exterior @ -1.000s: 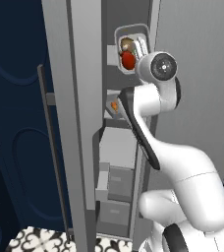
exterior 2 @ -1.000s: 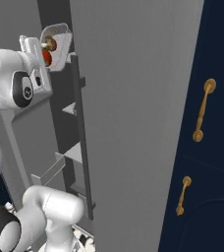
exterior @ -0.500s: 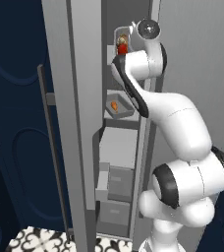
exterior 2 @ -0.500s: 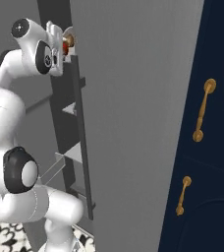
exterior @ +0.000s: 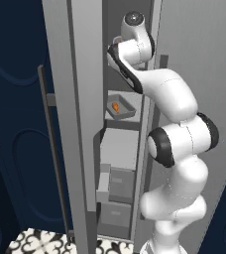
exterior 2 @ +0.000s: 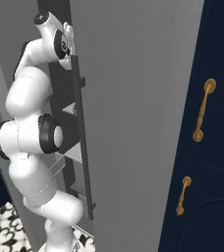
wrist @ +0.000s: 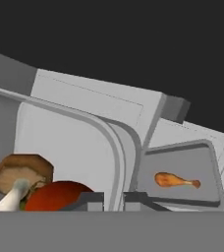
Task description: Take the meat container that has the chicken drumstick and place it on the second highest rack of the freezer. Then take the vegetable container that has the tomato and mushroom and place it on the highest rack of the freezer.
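Freezer (exterior: 80, 99): matt grey, smooth, metal-like panels.
Tray (wrist: 210, 162) at 4 o'clock in hand view: matt grey, plastic look.
Drumstick (wrist: 175, 180): orange-brown, slight sheen.
Tomato (wrist: 55, 196): glossy red.
Mushroom (wrist: 20, 172): matt tan cap.
Cabinet handles (exterior 2: 202, 110): brass-look, polished.

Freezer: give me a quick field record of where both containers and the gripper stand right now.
freezer: door open
meat container: on a rack inside, chicken drumstick in it
vegetable container: at the gripper, above the meat container, holds tomato and mushroom
gripper: shut on the vegetable container's rim
arm: reaches high into the freezer
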Robot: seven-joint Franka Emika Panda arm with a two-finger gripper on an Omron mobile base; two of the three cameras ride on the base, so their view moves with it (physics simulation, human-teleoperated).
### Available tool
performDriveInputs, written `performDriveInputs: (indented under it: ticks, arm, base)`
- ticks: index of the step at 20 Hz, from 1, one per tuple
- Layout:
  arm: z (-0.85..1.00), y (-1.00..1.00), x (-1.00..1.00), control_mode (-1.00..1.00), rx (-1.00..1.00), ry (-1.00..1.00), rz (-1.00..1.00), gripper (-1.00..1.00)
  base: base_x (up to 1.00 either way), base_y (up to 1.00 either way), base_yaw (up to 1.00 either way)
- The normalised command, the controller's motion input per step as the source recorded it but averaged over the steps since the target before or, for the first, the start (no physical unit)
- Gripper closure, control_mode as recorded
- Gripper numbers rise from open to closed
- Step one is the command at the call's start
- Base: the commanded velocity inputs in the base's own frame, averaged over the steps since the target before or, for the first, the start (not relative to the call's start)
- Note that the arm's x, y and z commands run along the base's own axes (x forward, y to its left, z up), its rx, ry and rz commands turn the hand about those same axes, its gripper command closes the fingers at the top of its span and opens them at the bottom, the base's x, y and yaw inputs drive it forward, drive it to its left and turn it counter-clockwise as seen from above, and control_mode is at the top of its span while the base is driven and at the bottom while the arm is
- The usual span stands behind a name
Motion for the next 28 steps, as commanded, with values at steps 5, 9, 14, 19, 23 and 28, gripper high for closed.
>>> performDriveInputs:
  ticks: [5, 9, 14, 19, 23, 28]
  arm:
    - [-0.09, -0.27, 1.00, -1.00, -0.01, 0.05, -0.07, 1.00]
    - [-0.12, 0.00, -0.01, -1.00, 0.00, 0.00, 0.00, -1.00]
    - [-0.92, 0.12, -1.00, -1.00, -0.06, -0.40, 0.00, -1.00]
    - [-0.89, 0.01, -1.00, -1.00, 0.02, -0.62, 0.00, -1.00]
    - [-0.05, -0.01, -1.00, -1.00, 0.15, -0.48, 0.00, -1.00]
    - [0.00, -0.09, -1.00, -1.00, 0.20, -0.32, 0.00, -1.00]
  base:
    - [0.00, 0.00, 0.00]
    - [0.00, 0.00, 0.00]
    - [0.00, 0.00, 0.00]
    - [0.00, 0.00, 0.00]
    - [0.00, 0.00, 0.00]
    - [0.00, 0.00, 0.00]
